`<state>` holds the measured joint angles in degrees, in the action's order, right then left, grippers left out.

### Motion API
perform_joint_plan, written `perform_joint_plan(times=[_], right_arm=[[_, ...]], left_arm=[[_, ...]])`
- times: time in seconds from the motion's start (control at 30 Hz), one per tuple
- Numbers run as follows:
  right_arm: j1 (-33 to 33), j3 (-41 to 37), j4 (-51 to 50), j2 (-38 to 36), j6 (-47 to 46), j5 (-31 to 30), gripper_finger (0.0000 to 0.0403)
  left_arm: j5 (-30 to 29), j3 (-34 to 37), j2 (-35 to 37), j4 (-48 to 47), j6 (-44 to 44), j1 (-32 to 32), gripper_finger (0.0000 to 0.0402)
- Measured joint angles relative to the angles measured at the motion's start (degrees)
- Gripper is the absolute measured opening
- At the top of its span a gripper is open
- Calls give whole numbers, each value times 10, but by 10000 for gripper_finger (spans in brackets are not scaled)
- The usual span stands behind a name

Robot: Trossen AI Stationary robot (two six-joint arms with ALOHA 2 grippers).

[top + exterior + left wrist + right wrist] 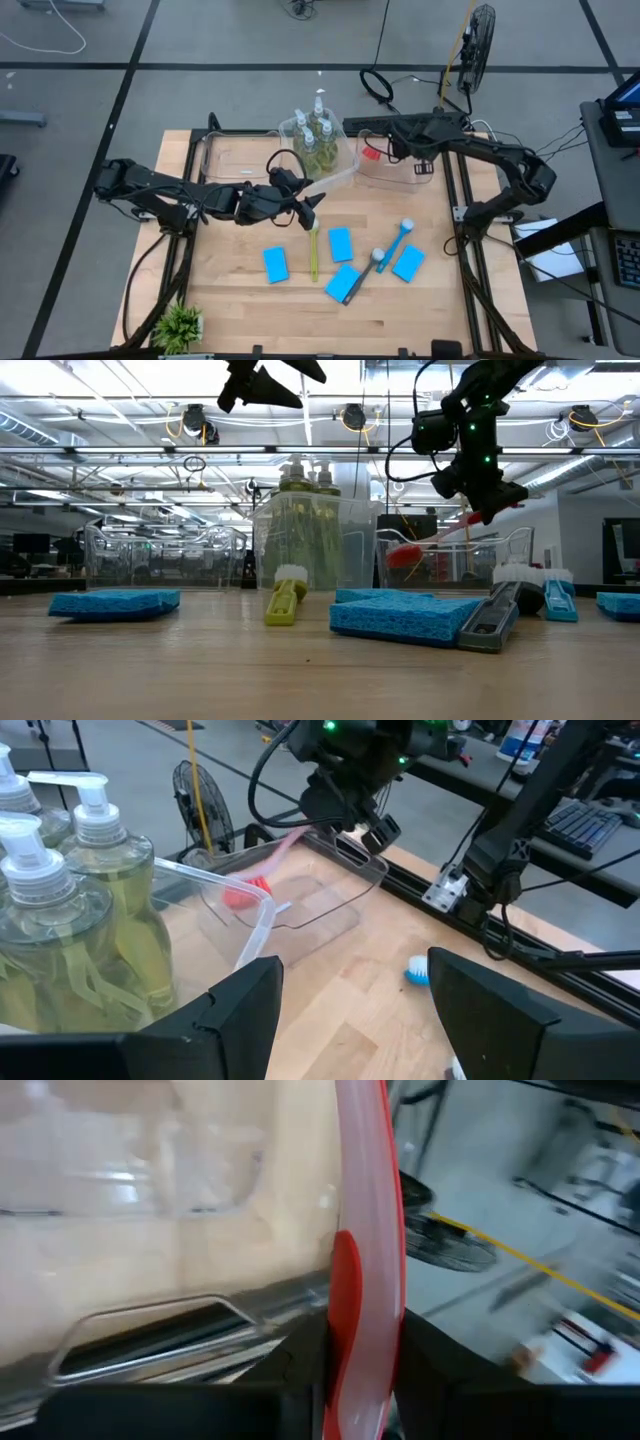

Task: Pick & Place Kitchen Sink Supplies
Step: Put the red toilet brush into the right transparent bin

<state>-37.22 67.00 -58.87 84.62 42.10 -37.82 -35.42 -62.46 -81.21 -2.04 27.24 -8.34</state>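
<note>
We see the right arm bent back over the far right of the worktop (230, 300), its right end effector (418, 160) clamped on the handle of the red brush (362, 1250), whose head hangs inside the right-hand clear tub (395, 172). The left arm stretches across from the left, its left end effector (312, 208) raised with fingers (240, 1010) apart, above the head end of the yellow-green brush (314, 252) and beside the middle tub (335, 170) holding the four pump bottles (312, 135). Four blue sponges (276, 264) and the blue brush (400, 238) lie on the near worktop.
</note>
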Motion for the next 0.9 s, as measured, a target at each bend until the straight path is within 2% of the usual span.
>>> perform_joint_plan(times=[0.07, 0.3, 0.47, 0.9], right_arm=[[-4, 0, 7, 0, 2, 20, 72], [-6, 0, 30, 0, 6, 22, 78], [-6, 0, 29, 0, 6, 65, 83], [-6, 0, 48, 0, 5, 100, 97]], left_arm=[[0, 0, 0, 0, 0, 0, 253], [0, 0, 0, 0, 0, 0, 253], [0, 0, 0, 0, 1, 0, 253], [0, 0, 0, 0, 2, 0, 253]])
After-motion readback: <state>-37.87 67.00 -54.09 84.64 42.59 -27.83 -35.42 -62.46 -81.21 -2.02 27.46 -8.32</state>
